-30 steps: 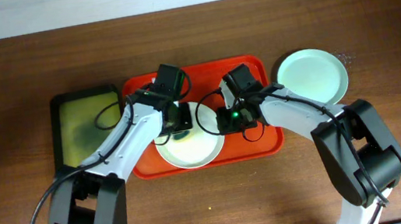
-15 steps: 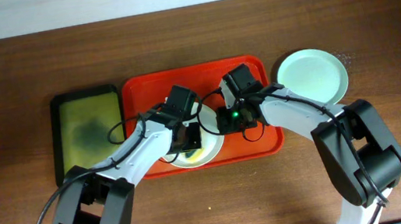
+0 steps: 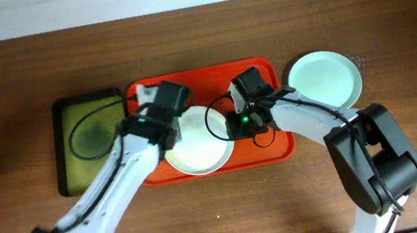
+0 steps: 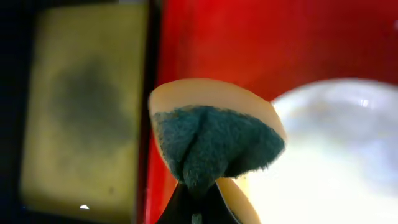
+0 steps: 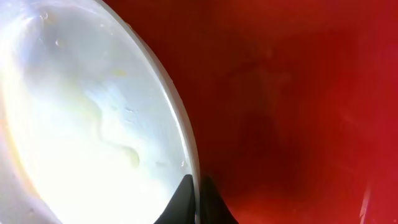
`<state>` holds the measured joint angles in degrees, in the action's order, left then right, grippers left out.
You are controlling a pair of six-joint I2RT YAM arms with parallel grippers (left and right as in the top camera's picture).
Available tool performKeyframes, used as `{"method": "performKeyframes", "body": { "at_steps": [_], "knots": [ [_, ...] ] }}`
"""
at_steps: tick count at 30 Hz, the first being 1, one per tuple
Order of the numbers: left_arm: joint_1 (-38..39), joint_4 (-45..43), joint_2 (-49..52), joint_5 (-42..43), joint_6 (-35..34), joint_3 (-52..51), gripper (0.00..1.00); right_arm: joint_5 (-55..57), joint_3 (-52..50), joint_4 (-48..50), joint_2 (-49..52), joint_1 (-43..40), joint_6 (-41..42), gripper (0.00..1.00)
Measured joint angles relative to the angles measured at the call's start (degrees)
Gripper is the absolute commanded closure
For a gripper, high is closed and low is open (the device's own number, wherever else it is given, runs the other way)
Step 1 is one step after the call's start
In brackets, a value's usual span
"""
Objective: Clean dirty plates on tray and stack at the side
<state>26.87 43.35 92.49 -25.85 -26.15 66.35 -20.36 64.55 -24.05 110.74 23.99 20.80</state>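
A whitish plate (image 3: 200, 146) with faint yellow smears lies on the red-orange tray (image 3: 260, 72). My left gripper (image 3: 162, 123) is over the plate's left rim, shut on a yellow sponge (image 4: 211, 137) with a dark green scouring face. The plate (image 4: 336, 155) shows to the sponge's right. My right gripper (image 3: 234, 123) is shut on the plate's right rim (image 5: 186, 143), with the rim between its fingers (image 5: 198, 190). A pale mint green plate (image 3: 324, 80) rests on the table to the right of the tray. A third plate is not in view.
A smaller black-rimmed olive-green tray (image 3: 92, 133) with a dark smudge lies left of the red tray, and shows in the left wrist view (image 4: 81, 118). Brown wooden table (image 3: 222, 212) all round.
My left gripper with the sponge moved from over the plate's middle to its left rim, uncovering most of the plate. The right gripper and the plate have not moved.
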Motion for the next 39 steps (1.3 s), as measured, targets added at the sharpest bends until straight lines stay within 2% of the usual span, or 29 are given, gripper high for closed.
{"method": "performKeyframes", "body": {
  "at_steps": [5,6,8,12,13,17,19,23,26,31,32,33,34,36,39],
  "knots": [
    [-12.0,1.1,-8.6,6.9,-0.7,0.3,1.00,0.1,1.9,-5.9,0.0,-0.2,0.0,0.96],
    [-16.7,1.9,-9.0,9.0,-0.7,0.5,1.00,0.6,3.2,-8.4,0.0,-0.3,0.1,0.96],
    [-20.9,2.5,-8.6,11.6,-0.7,0.5,1.00,2.6,7.5,-16.0,-0.1,-0.3,-0.1,0.96],
    [-26.5,2.1,-6.2,14.1,-0.8,0.4,1.00,12.8,22.1,-34.4,-0.9,0.0,-1.8,0.96],
    [-27.1,1.7,-5.3,14.6,-0.9,0.3,1.00,18.5,29.8,-41.6,-1.1,0.8,-2.6,0.96],
    [-27.6,-0.7,0.0,15.1,-1.1,0.3,1.00,39.9,48.3,-53.9,-2.2,8.1,-3.5,0.96],
    [-28.1,-2.3,1.9,15.2,-1.1,0.3,1.00,53.3,52.5,-55.8,-2.4,13.8,-4.7,0.96],
    [-33.4,-3.0,3.0,15.5,-2.3,0.3,1.00,71.3,52.7,-55.6,-2.4,21.2,-9.8,0.96],
    [-37.9,-4.0,3.8,16.3,-3.5,0.3,1.00,79.1,52.7,-52.5,-2.4,23.8,-14.4,0.96],
    [-37.8,-5.4,11.4,18.9,-3.5,0.3,1.00,87.2,52.7,-50.7,-2.4,23.8,-22.6,0.96],
    [-37.8,-5.5,12.9,19.3,-3.5,0.3,0.92,88.7,52.7,-50.6,-2.4,23.9,-24.1,0.96],
    [-37.8,-5.7,14.1,19.6,-3.5,0.3,0.66,90.0,52.7,-50.4,-2.4,24.0,-26.0,0.96],
    [-37.8,-6.1,14.9,19.7,-3.6,0.3,0.45,91.0,52.7,-49.6,-2.4,24.0,-28.3,0.96],
    [-37.8,-6.4,14.9,20.1,-3.5,0.3,0.32,92.1,52.7,-48.0,-2.4,24.6,-32.2,0.96],
    [-37.7,-1.9,14.9,21.4,-2.5,2.5,0.30,95.0,52.7,-44.5,-2.4,26.9,-36.7,0.96]
  ]
}}
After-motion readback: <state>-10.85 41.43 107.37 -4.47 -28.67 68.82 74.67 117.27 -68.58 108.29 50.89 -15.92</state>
